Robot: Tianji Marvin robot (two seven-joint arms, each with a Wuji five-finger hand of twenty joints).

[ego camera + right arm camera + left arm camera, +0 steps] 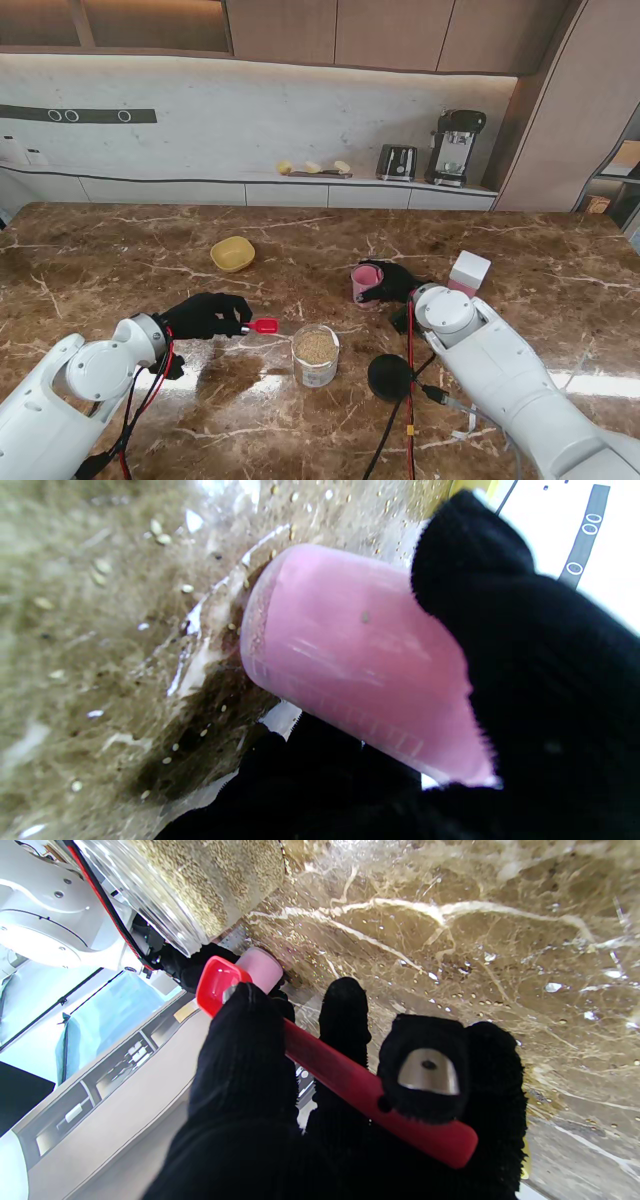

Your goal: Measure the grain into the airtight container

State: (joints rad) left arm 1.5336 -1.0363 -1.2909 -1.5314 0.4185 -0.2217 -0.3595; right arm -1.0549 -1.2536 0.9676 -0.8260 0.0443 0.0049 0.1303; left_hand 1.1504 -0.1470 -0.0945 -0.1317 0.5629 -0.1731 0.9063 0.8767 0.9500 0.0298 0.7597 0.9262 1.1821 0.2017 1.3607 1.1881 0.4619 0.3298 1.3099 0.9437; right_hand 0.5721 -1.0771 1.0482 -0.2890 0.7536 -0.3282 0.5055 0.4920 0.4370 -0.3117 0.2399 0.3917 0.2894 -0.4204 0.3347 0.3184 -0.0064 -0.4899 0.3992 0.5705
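A clear airtight container [316, 355] holding grain stands in the middle of the marble table [120, 250], lid off; it shows too in the left wrist view as the container [200, 885]. My left hand [205, 315] in a black glove is shut on a red measuring spoon [264, 325], its bowl pointing toward the container; the spoon [350, 1080] lies across my fingers [245, 1055]. My right hand [393, 282] is part open around a pink measuring cup [366, 282], which stands on the table; the cup [360, 655] fills the right wrist view.
A round black lid [390, 377] lies right of the container. A yellow bowl [232, 253] sits farther from me, a white box [469, 271] by my right arm. Loose grains [160, 539] are scattered on the marble. Cables [408, 400] hang along the right arm.
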